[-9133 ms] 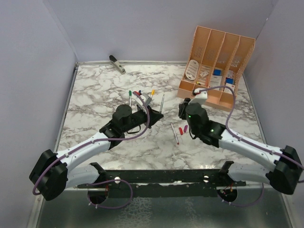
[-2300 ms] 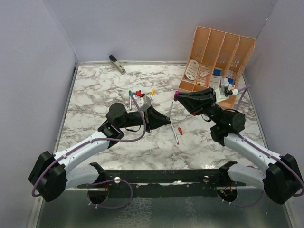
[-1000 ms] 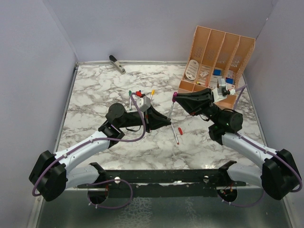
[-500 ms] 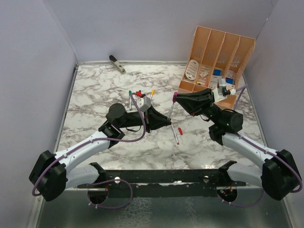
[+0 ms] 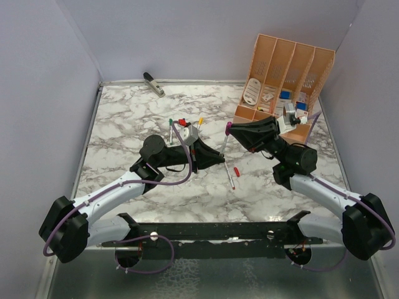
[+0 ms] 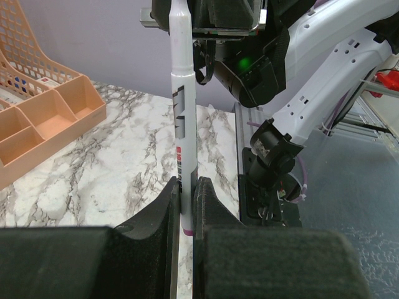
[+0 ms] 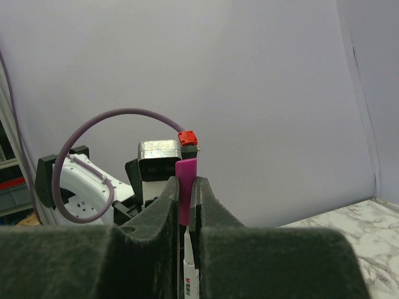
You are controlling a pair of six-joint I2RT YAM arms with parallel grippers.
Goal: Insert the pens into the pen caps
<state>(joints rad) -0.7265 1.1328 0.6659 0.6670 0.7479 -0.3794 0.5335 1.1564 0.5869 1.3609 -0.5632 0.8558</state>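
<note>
My left gripper [image 5: 218, 159] is shut on the lower end of a white pen [image 5: 224, 143], which stands up between its jaws in the left wrist view [image 6: 182, 124]. My right gripper [image 5: 232, 128] is shut on the magenta cap [image 7: 186, 187]. The pen's narrow tip [image 7: 189, 246] sits right under the cap, between the right jaws. A second pen with a red end [image 5: 231, 177] lies on the marble below the grippers. Small green [image 5: 171, 122], red [image 5: 182, 122] and yellow [image 5: 201, 120] pieces lie behind the left wrist, partly hidden; I cannot tell caps from pen tips. A blue piece shows in the orange organizer.
An orange compartment organizer [image 5: 283, 75] with small items stands at the back right, close behind the right arm, and shows in the left wrist view [image 6: 43, 118]. A grey-black stapler-like object [image 5: 154, 84] lies at the back left. Purple walls enclose the marble table [image 5: 124, 124].
</note>
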